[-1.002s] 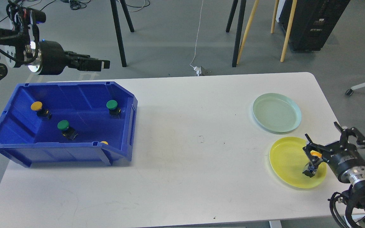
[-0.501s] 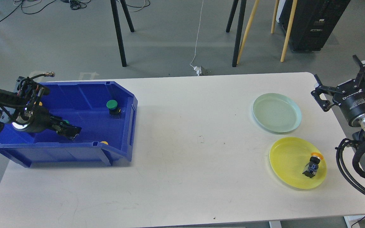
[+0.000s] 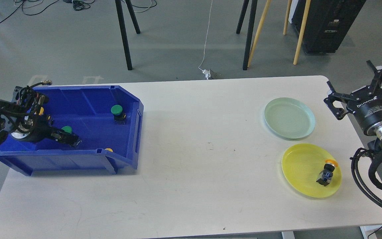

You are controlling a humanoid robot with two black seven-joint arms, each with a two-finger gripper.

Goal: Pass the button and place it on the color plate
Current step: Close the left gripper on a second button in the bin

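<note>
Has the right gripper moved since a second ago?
Yes. The right gripper has lifted away from the yellow plate toward the table's far right edge, leaving the yellow button on it.

My left hand [image 3: 65, 138] is small and dark against the green button [image 3: 67, 129], so I cannot tell its fingers apart. The blue bin's [image 3: 78, 159] front wall hides all but a sliver of a yellow button [image 3: 109, 149]
</note>
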